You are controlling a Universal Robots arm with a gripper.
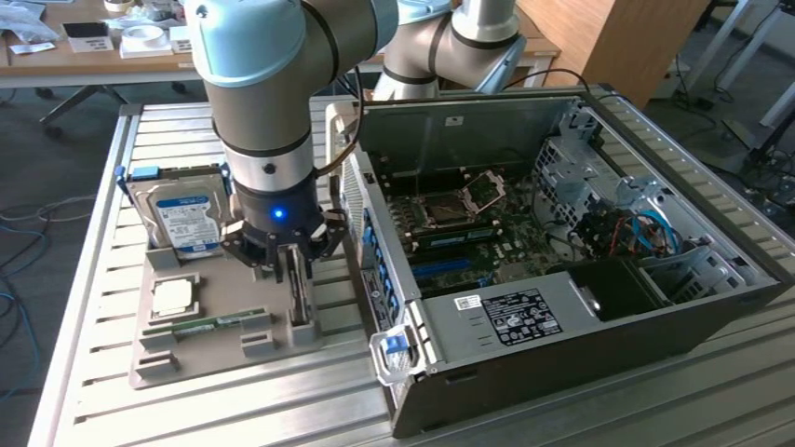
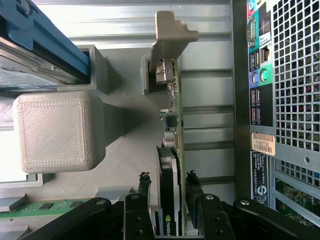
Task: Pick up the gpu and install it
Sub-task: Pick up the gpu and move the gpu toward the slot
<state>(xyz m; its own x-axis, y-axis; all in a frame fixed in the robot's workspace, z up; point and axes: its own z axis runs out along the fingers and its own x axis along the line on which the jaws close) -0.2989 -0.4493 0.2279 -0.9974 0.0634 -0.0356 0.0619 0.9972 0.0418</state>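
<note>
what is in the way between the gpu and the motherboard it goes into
The case's rear wall stands between the gpu in its tray and the motherboard; the case is open on top. Nothing visible lies between the gripper and the gpu.

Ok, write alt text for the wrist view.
The gripper is low over the gpu, which stands on edge in a grey holder, its metal bracket at the far end. Beside it is the computer case, rear ports showing; a hard drive and RAM stick lie on its other side.
</note>
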